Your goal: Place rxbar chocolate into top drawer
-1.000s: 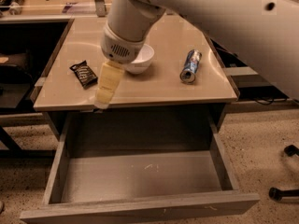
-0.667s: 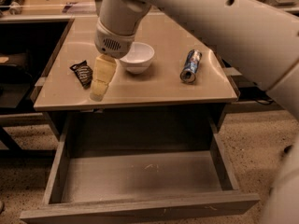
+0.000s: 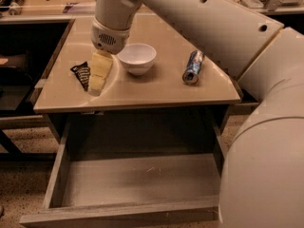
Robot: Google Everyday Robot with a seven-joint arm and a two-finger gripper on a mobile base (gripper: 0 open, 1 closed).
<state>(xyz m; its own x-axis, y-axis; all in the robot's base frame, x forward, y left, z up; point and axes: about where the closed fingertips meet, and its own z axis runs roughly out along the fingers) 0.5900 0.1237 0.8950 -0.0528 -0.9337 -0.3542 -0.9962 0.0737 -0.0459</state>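
On the beige table I count three loose things. There is one rxbar chocolate, one white bowl and one blue-and-white can.

The rxbar chocolate lies flat on the left part of the tabletop, near the left edge. Its wrapper is black with white lettering, and it sits at a slant. It is on the table, not in the drawer.

There is one robot arm, thick and white, which comes in from the lower right. Its one gripper hangs under the round wrist and points down to the tabletop. It is cream-yellow, and its tip is above the table surface just beside the right side of the bar, between the bar and the bowl. I cannot tell whether it touches the bar, nor whether it is open or closed. It does not look to be holding anything.

The bowl stands upright in the middle of the table, close to the wrist. The can lies on its side to the right, well apart from the bar.

Below the tabletop one top drawer is pulled out toward me, grey, with its plain bottom showing.
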